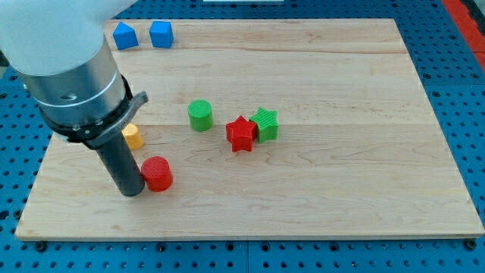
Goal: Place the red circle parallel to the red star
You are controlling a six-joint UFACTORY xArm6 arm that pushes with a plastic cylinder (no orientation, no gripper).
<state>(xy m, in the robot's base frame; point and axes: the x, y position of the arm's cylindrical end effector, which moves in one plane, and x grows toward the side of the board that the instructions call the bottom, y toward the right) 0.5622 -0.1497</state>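
The red circle lies on the wooden board at the view's lower left. The red star lies near the middle, to the right of and above the circle, touching a green star on its right. My tip rests on the board just left of the red circle, touching or nearly touching its left side. The arm's grey body covers the upper left of the view.
A green circle lies left of the red star. A yellow block sits partly hidden behind the rod. Two blue blocks lie at the top left edge of the wooden board.
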